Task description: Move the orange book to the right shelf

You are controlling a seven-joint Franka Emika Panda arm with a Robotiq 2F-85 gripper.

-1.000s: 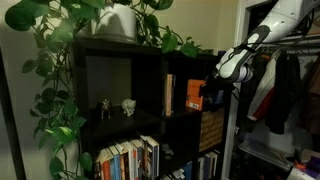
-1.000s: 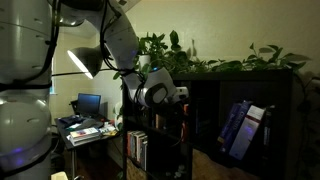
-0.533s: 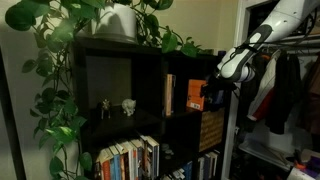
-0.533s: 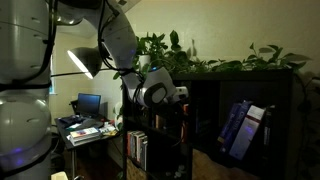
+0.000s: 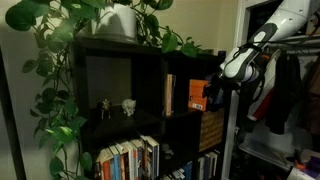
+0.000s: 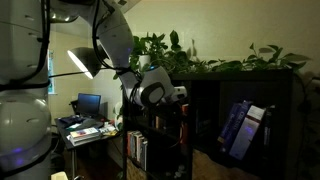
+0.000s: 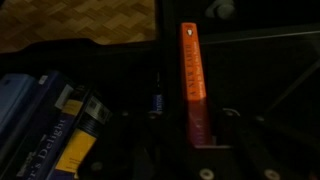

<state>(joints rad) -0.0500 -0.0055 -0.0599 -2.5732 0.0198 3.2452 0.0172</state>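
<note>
The orange book [image 5: 196, 95] stands upright in the right shelf [image 5: 186, 62], a black-walled cubby of the dark bookcase, beside a thin tan book [image 5: 169, 95]. My gripper [image 5: 212, 94] reaches into that cubby from the right and is at the book. In the wrist view the book's orange spine [image 7: 189, 60] runs down between the jaws of my gripper [image 7: 194, 118], its lower part in their shadow, and the jaws seem shut on it. The gripper [image 6: 180, 97] also shows at the bookcase's edge in an exterior view, where the book's spine shows just below it.
The neighbouring cubby holds small pale figurines [image 5: 115, 106]. A row of books [image 5: 130, 160] fills the cubby below, and a woven basket [image 5: 212, 128] sits under my gripper. Leaning blue books [image 7: 40, 120] are to the left in the wrist view. Trailing plants [image 5: 100, 20] top the bookcase.
The arm and gripper have shifted slightly to the right, and the orange book has shifted a little with them.
</note>
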